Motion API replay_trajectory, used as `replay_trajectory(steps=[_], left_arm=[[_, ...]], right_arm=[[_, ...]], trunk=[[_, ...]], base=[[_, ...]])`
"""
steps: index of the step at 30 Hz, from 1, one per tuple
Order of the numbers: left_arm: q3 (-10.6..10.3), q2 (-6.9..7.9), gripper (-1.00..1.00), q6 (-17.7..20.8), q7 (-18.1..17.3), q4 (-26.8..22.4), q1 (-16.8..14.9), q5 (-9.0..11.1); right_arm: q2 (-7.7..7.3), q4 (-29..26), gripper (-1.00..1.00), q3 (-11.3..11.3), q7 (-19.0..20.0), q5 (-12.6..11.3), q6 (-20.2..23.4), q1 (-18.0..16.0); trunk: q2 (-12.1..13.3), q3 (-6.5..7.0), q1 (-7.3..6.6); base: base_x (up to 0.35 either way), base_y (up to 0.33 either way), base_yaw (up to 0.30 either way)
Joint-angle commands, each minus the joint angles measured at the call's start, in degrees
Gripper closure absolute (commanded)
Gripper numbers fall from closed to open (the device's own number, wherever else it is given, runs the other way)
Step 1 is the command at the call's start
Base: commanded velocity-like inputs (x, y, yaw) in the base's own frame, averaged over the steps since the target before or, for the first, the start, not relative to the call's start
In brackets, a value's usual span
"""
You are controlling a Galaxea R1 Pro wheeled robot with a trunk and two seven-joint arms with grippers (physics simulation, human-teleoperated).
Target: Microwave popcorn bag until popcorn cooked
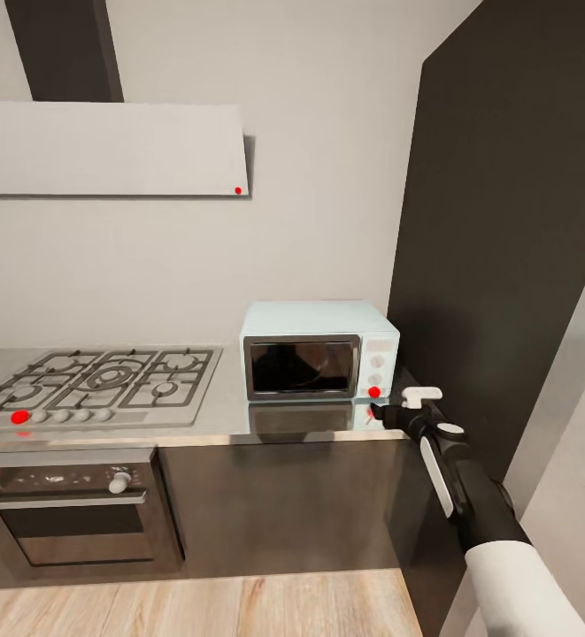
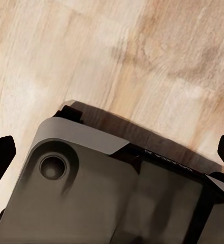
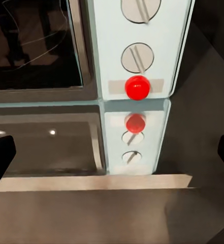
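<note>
Right arm's fingers (image 1: 379,410) are spread wide just in front of the microwave (image 1: 319,349) with its red light (image 3: 137,87), door shut, sitting on the countertop (image 1: 221,416). Left fingers (image 2: 1,155) spread too, over wood floor (image 2: 117,56).

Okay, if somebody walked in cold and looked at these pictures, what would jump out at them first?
Probably the mint-blue microwave, standing on the silver countertop near its right end, door shut, with a bright red light below its two white knobs. Next, the right gripper, reaching in just in front of that light. The steel gas hob to the left has a red dot among its knobs too.
</note>
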Motion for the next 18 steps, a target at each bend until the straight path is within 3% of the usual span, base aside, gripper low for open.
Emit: replay_trajectory(steps=[1, 11, 14, 18], left_arm=[[-0.45, -0.02, -1.0, -0.16, 0.23, 0.01, -0.04, 0.5], [-0.44, 0.21, -1.0, -0.16, 0.25, 0.01, -0.04, 0.59], [-0.43, 0.23, -1.0, -0.16, 0.25, 0.01, -0.04, 0.58], [-0.42, 0.24, -1.0, -0.16, 0.25, 0.01, -0.04, 0.59]], right_arm=[[0.0, -0.07, -1.0, -0.1, 0.4, 0.2, 0.31, -0.04], [-0.11, 0.88, -1.0, -0.1, 0.42, 0.22, 0.24, -0.04], [-1.53, 1.59, -1.0, -0.1, 0.5, 0.17, 0.24, -0.04], [-2.07, 3.53, -1.0, -0.1, 0.37, 0.25, 0.16, -0.04]], trunk=[[-0.06, -0.08, 0.01], [-0.06, -0.08, 0.01], [-0.06, -0.08, 0.01], [-0.06, -0.08, 0.01]], base=[[0.01, 0.0, 0.0], [0.214, 0.0, 0.0], [0.192, 0.0, 0.0], [0.161, 0.0, 0.0]])
